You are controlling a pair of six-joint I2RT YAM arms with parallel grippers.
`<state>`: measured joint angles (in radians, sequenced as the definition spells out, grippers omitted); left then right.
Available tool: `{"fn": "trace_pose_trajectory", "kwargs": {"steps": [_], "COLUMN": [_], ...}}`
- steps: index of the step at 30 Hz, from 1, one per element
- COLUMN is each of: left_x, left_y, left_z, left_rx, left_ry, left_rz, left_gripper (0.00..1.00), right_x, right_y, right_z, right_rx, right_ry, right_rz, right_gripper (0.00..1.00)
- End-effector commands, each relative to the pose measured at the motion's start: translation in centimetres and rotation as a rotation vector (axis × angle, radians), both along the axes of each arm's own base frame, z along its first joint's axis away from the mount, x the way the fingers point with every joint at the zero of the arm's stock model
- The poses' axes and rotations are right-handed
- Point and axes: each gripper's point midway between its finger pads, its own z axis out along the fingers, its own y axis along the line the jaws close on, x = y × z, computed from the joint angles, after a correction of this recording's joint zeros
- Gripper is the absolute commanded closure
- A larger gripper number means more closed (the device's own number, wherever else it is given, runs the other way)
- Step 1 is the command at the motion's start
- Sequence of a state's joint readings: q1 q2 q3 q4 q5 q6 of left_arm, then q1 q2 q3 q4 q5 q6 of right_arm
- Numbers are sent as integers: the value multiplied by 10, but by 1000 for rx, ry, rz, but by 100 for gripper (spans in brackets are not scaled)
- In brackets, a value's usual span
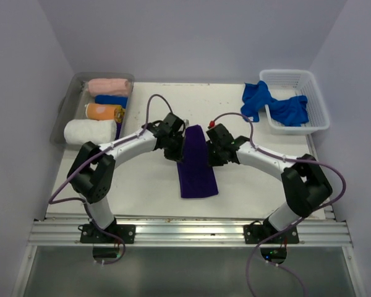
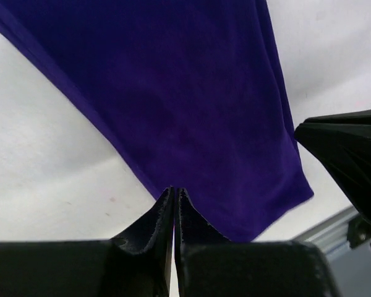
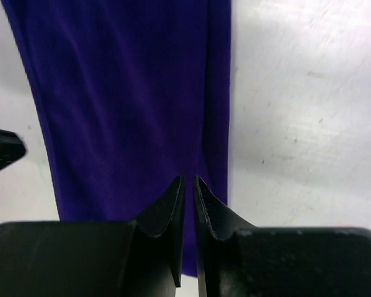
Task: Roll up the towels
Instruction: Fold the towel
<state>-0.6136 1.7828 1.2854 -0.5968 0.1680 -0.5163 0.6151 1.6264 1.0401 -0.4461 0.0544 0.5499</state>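
Purple cloth lies at the middle of the table (image 1: 142, 179): the dark purple towel (image 1: 196, 167) is spread there as a long folded strip, running from the table's centre toward its near edge, flat and not yet rolled. Its middle is reached over from either side by the left gripper (image 1: 176, 147) and the right gripper (image 1: 211, 150). In the left wrist view the fingertips (image 2: 154, 216) are seen pressed together, with the towel lying flat beneath them and bare table surface showing beside it. In the right wrist view the fingers (image 3: 167, 204) are set very narrowly, with only a thin slit between them, and a fold of the same towel lies flat beneath their tips. At the table's far left corner a clear bin (image 1: 67, 102) is placed, and rolled towels (image 1: 104, 112) are packed in it: a pale pink one, a blue one, an orange one and a white one. At the table's far right corner a white lattice basket (image 1: 319, 111) is set, and royal blue towels (image 1: 290, 110) are heaped loosely in it, one of them draped over the basket's left rim onto the table.
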Motion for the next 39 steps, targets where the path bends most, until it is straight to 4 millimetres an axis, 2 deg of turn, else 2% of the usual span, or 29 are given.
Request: {"fn": "trace_pose_trajectory", "kwargs": {"steps": [1,2,6,7,8,10,11,13,17,21,24,29,31,33,37,39], "left_x": [-23,-36,-74,-77,-89,-95,-102,-104,-111,-124,-125,-117,-112,-107,-101,-100], "left_y": [-21,-17,-31,-35,-39,-46,-46,-48,-31,-14,-4,-2,7,14,25,26], "left_z": [4,0,2,5,6,7,0,-7,-45,-67,-76,-72,-72,-68,-54,-38], "left_rx": [-102,-96,-151,-171,-189,-220,-220,-219,-102,-37,12,46,98,131,134,124], "left_ry": [17,32,62,59,77,71,91,96,153,189,193,160,142,124,90,60], "left_rz": [-25,-32,-83,-93,-110,-129,-136,-144,-131,-141,-143,-145,-138,-134,-158,-182], "left_gripper": [97,97,97,97,96,96,95,95,96,96,96,96,96,95,87,84], "right_x": [-19,-26,-54,-63,-68,-79,-82,-88,-94,-100,-106,-110,-117,-124,-139,-137], "right_y": [14,13,10,7,7,2,0,-4,-13,-21,-22,-21,-19,-20,-14,-12], "right_z": [17,17,14,6,8,-3,-7,-20,-41,-55,-58,-51,-52,-54,-54,-43], "right_rx": [100,97,121,118,131,120,116,102,57,35,40,49,54,56,66,73], "right_ry": [-34,-32,-1,19,20,48,56,78,105,124,133,115,121,121,125,86], "right_rz": [0,0,-16,-15,-13,-23,-26,-34,-48,-64,-61,-65,-72,-93,-65,-46], "right_gripper": [87,87,87,87,87,87,87,87,87,88,89,89,89,89,89,87]}}
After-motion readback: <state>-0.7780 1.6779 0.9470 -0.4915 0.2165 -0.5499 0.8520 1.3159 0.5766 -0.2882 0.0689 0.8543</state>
